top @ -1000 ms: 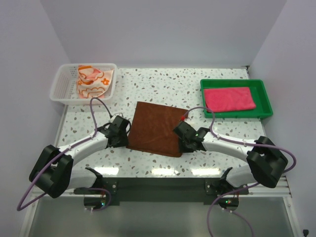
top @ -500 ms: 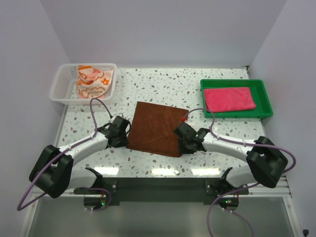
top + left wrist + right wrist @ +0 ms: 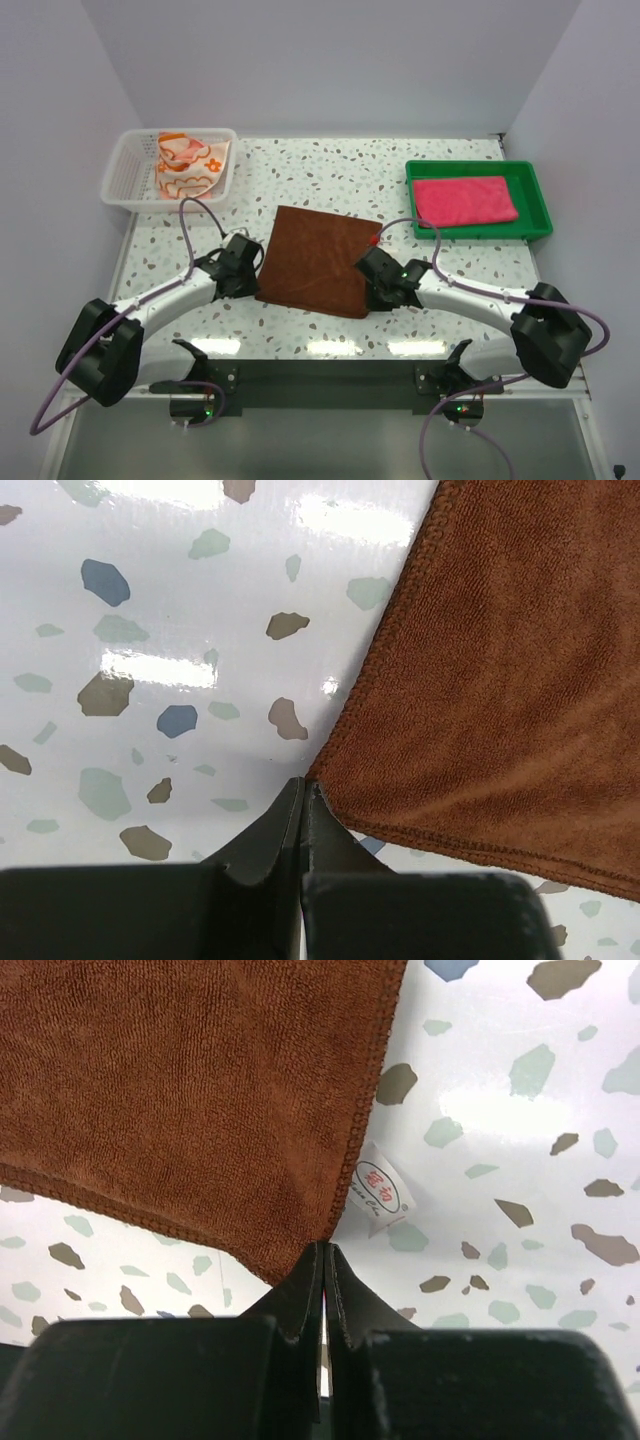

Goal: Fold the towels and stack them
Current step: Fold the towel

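2 robot arms reach in from the near edge of a speckled tabletop (image 3: 330, 165) toward a dark brown towel (image 3: 315, 260) that lies spread flat at its middle, slightly askew. The left tool (image 3: 303, 788) has its 2 dark fingers pressed together on the towel's near-left corner, the hemmed point running straight into the fingertips. The right tool (image 3: 326, 1252) is likewise clamped on the near-right corner, where a small white label (image 3: 380, 1192) with red lettering pokes out from the towel's edge onto the stone-chip surface. Both corners rest low against the tabletop, and the cloth between them shows only faint creases. At the far left a white mesh basket (image 3: 125, 178) holds a crumpled orange towel with white flowers (image 3: 190, 165). At the far right a green tray (image 3: 535, 215) carries a hot pink towel (image 3: 465, 200), folded into a flat rectangle and well apart from the brown one
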{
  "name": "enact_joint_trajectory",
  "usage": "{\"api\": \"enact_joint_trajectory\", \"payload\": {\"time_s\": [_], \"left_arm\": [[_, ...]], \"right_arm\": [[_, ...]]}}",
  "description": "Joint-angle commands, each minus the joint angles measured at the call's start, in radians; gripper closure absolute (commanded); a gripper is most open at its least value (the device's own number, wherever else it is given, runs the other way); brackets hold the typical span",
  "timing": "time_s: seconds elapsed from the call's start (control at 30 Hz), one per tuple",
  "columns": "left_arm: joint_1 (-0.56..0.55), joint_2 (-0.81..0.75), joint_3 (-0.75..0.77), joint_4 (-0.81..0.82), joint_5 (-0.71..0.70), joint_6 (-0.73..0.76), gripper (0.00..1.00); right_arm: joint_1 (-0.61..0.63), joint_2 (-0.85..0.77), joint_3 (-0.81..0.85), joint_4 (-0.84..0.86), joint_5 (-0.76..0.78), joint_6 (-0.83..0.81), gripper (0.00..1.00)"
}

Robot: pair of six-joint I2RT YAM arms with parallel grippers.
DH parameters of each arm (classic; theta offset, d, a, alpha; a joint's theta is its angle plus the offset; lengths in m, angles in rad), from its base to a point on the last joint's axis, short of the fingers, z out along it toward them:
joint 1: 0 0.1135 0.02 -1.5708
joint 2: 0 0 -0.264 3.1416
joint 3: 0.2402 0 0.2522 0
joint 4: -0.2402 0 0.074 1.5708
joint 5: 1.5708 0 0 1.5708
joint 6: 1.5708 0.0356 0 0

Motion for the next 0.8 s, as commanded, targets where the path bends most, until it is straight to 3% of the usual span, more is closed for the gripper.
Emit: {"api": "enact_joint_trajectory", "payload": {"time_s": [0.0,0.27,0.63,0.77], "left_arm": [[-0.007,-0.033,0.063,-0.053,-0.047,-0.001,1.0],[-0.007,-0.056,0.042,-0.103,-0.044,0.0,1.0],[-0.007,0.017,-0.026,-0.076,0.002,-0.003,1.0],[-0.007,0.011,-0.026,-0.087,0.013,-0.006,0.98]], "right_arm": [[-0.003,-0.051,0.048,-0.071,0.038,-0.006,1.0],[-0.003,-0.084,0.048,-0.119,0.032,-0.026,1.0],[-0.004,0.036,-0.016,-0.025,-0.064,-0.04,0.99],[-0.004,0.028,-0.009,-0.045,-0.084,-0.059,0.87]]}}
